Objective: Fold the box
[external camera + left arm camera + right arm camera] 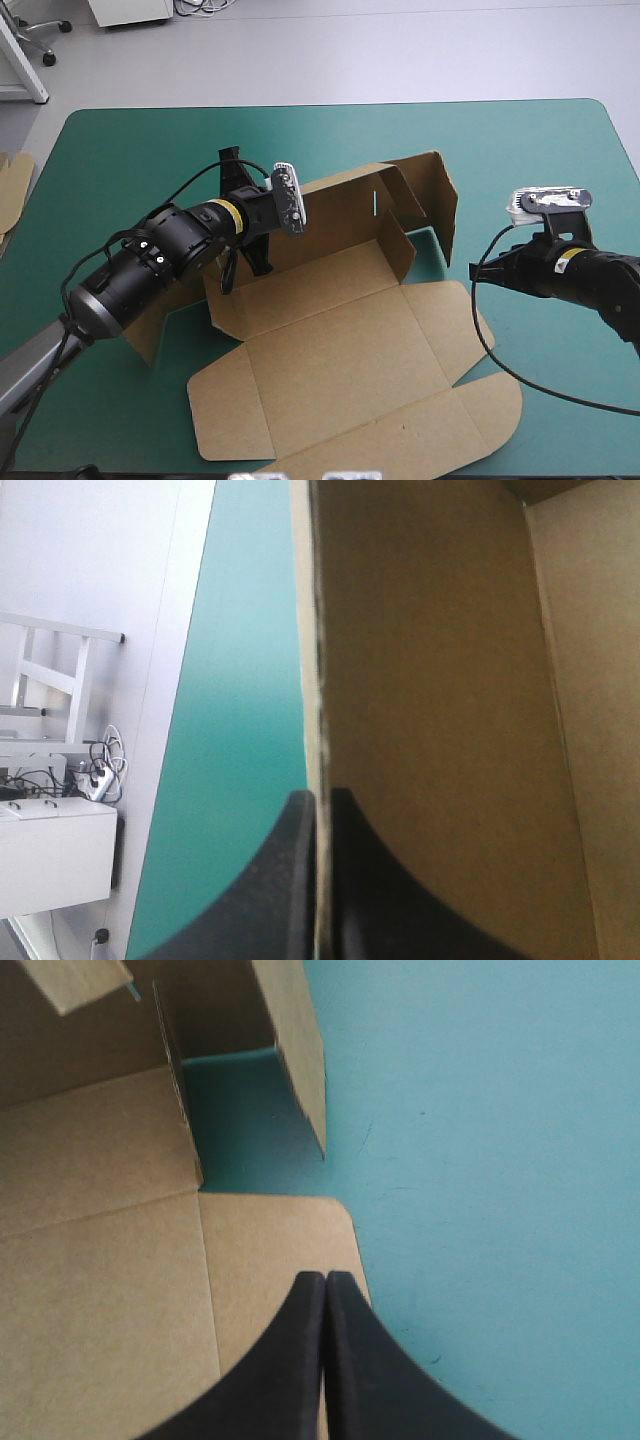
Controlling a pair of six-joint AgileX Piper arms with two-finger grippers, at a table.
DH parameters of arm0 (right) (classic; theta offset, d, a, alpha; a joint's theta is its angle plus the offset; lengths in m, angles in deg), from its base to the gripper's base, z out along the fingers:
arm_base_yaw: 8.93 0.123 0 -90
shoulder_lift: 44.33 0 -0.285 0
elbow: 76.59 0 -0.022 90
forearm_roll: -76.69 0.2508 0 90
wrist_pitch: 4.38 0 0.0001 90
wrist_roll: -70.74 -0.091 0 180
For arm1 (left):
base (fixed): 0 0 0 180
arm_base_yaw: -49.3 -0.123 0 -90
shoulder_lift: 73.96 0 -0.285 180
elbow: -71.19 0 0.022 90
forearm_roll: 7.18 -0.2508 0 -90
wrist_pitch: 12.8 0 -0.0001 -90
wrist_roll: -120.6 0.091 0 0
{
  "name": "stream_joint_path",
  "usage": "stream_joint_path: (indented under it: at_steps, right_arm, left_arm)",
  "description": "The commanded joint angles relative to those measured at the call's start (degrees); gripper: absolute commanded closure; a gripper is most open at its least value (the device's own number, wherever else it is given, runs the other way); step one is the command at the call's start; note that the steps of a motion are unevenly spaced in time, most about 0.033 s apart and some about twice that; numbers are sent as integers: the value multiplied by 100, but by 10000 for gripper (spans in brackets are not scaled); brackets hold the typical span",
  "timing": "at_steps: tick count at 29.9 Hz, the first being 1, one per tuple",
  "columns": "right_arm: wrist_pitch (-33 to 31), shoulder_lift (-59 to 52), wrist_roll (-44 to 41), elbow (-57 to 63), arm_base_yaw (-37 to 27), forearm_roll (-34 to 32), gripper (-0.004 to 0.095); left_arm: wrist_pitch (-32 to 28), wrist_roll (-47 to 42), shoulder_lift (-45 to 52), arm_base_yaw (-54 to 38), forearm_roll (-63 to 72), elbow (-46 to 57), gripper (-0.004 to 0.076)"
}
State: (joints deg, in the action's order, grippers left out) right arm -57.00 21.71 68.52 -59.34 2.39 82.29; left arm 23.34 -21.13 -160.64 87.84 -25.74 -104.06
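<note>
Box (340, 340), part-raised, lying between left claw (320, 798), clamped on an upright wall (430, 680) between its fingers (380, 900), and right claw (325, 1278), pressed together, empty, a flat side flap (270, 1250) under it; step judged wall-raising, next likely needing that flap lifted and tucked.

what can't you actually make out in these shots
1. High view: the left arm hides where the left gripper clamps the box wall, and the box's left side.
2. Right wrist view: the shut right gripper has its own fingers over the flap edge; contact cannot be told.
3. High view: brown board at the table left edge, cut off by the picture.
</note>
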Motion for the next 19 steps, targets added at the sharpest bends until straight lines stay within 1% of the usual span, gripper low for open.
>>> stream_joint_path:
  at_steps: [1, 7, 10, 13, 15, 19]
  right_arm:
    - [346, -57, 40, -157, -20, 57, 941]
    - [511, -48, 40, -157, -20, 57, 941]
    - [598, -48, 40, -157, -20, 57, 941]
    - [608, -33, 40, -157, -20, 57, 941]
    - [608, -1, 57, -157, -20, 91, 941]
    - [741, 37, 222, -157, -9, 328, 941]
  left_arm:
    - [-479, -498, 221, 197, -594, -17, 738]
    - [-492, -1318, 221, 681, -1730, 244, 738]
    - [-350, -2156, 221, 929, -2637, 276, 738]
    - [-150, -2893, 221, 1091, -3248, 276, 738]
    - [9, -3041, 221, 1185, -3417, 276, 738]
    - [204, -3041, 221, 1441, -3727, 276, 738]
